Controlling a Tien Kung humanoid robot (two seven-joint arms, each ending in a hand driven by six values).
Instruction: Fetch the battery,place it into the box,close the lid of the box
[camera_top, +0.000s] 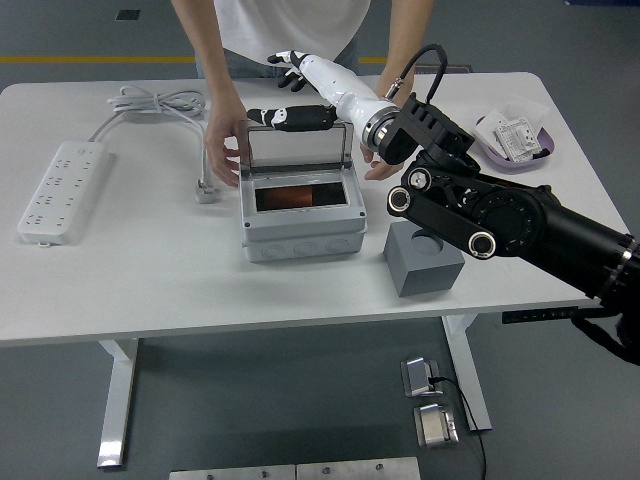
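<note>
One grey block (424, 258) sits nearest me, square with a round hollow on top, just right of the box (302, 218). I see the box as pale grey hard plastic, boxy, its clear lid (300, 152) standing nearly upright. Inside, a dull orange shape shows in the dark opening, the battery (300, 197), blurred. My right hand (290, 100) reaches over the lid's top edge, dark thumb lying along it, other fingers spread behind, gripping nothing. Beyond, a person's hands (224, 148) steady the box from both sides.
</note>
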